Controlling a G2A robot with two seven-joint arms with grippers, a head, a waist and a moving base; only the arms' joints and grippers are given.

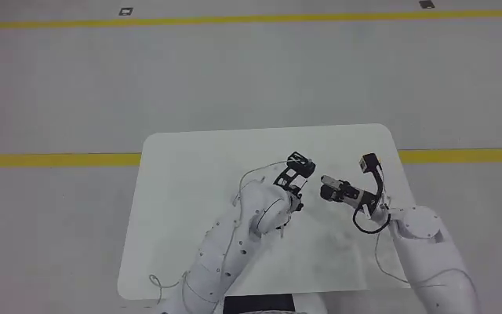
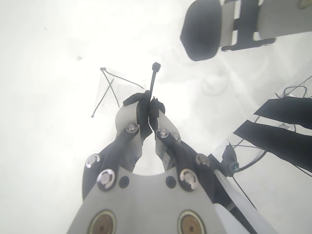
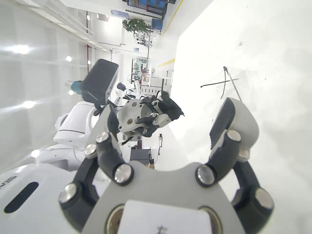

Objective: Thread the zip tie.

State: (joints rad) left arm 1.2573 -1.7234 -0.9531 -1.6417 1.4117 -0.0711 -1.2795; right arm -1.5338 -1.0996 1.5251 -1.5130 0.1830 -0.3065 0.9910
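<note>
My left gripper (image 2: 148, 102) is shut on a black zip tie (image 2: 153, 80), whose strap stands up out of the fingertips with its square head on top. In the top view this gripper (image 1: 296, 183) hangs over the middle of the white table (image 1: 188, 180). My right gripper (image 3: 168, 108) is open with nothing between its fingers. It faces the left gripper (image 3: 158, 113) from a short way off, and one of its dark pads (image 2: 201, 29) shows just beyond the tie's head. The two grippers stand apart in the top view, the right gripper (image 1: 327, 189) beside the left.
Several loose black zip ties (image 2: 109, 87) lie crossed on the table beyond the left gripper, and these spare ties (image 3: 225, 82) lie past the right gripper's fingers too. Pale cables (image 2: 280, 120) run along the left arm. The table's far edge (image 1: 267, 130) borders grey floor.
</note>
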